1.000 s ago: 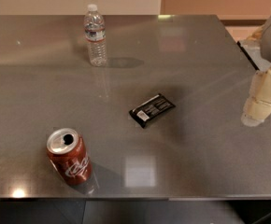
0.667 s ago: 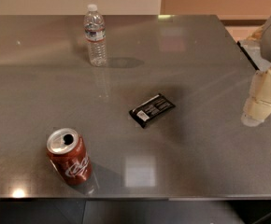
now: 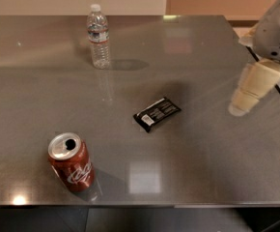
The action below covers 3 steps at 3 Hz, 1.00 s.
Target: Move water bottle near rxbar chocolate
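The water bottle (image 3: 98, 36) stands upright at the far left of the grey table (image 3: 203, 153); it is clear with a white cap and a white-and-red label band. The rxbar chocolate (image 3: 157, 114), a flat black wrapper with white print, lies near the table's middle. My gripper (image 3: 248, 95) hangs at the right side of the table, over its right edge. It is far from the bottle and to the right of the bar, and holds nothing that I can see.
A red soda can (image 3: 71, 162) with an open top stands near the front left of the table. The table's right edge runs just past the gripper. A pale wall lies behind the far edge.
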Each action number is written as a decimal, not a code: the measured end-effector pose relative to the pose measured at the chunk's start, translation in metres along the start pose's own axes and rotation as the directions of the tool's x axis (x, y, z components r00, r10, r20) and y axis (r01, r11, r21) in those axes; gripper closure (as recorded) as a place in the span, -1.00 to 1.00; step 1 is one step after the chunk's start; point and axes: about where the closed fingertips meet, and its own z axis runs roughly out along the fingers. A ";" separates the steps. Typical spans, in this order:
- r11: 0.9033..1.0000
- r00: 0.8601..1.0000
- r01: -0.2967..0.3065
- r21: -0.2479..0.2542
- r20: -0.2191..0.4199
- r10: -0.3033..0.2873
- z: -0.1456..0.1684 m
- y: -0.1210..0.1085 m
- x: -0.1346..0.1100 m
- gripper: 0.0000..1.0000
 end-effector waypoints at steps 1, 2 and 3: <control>0.997 0.993 -0.074 0.014 0.089 0.072 0.033 -0.039 -0.026 -1.00; 0.992 0.978 -0.127 0.011 0.170 0.124 0.057 -0.068 -0.048 -1.00; 0.984 0.952 -0.177 0.009 0.256 0.169 0.069 -0.088 -0.072 -1.00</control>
